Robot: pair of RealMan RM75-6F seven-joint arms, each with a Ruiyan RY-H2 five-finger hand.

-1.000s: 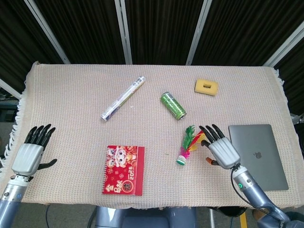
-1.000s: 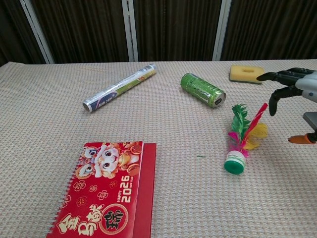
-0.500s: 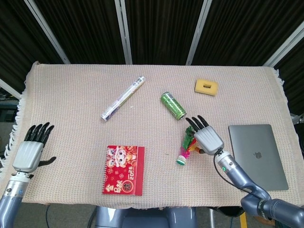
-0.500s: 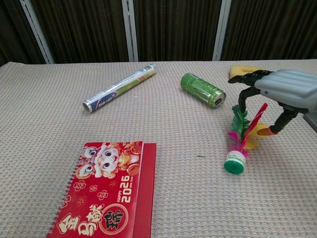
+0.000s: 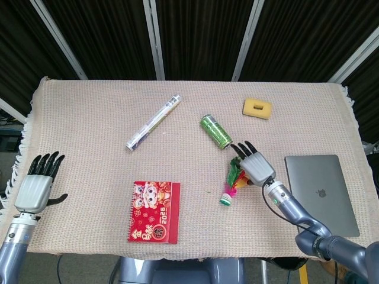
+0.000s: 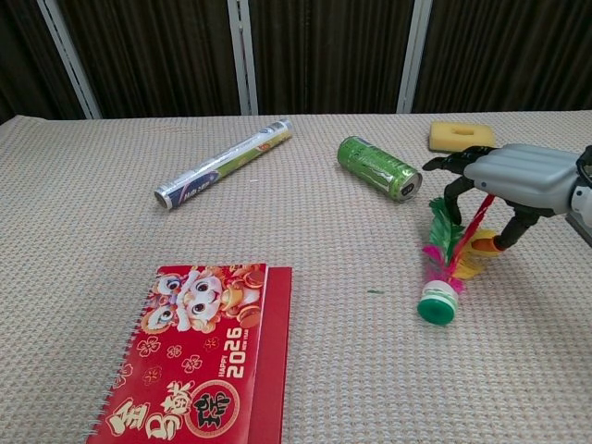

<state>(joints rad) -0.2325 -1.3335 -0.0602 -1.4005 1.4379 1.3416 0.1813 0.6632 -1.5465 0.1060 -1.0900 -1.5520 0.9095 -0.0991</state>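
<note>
- Sliding in from the laptop side, the right robot hand (image 5: 254,165) now hangs over the feathers of the shuttlecock (image 5: 233,184), where a second ago it stood well off at the toy's 3 o'clock; the toy itself has not shifted.
- Its fingers (image 6: 450,188) curl down among the feathers and the thumb sits by the yellow plume; I cannot tell whether anything is actually pinched, so by my judgement the grasp is only forming.
- That shuttlecock lies right of the counter's (image 5: 89,118) middle, green rubber base toward the near edge, soft plumes of green, pink, red and yellow fanning toward 12 o'clock.
- At its 11 o'clock, near the fingertips but apart, lies a green can (image 5: 215,131) on its side: smooth, cylindrical metal.
- Further at 1 o'clock sits a yellow sponge block (image 5: 257,108), porous, with a dimple.
- At 3 o'clock rests a closed grey laptop (image 5: 321,192), flat matte metal.
- At 9 o'clock lies a red spiral-bound calendar (image 5: 154,211), glossy; beyond it is a shiny foil roll (image 5: 153,122).
- Far at 9 o'clock, the left robot hand (image 5: 37,187) has barely stirred, its fingers spread and holding nothing above the woven cloth.
</note>
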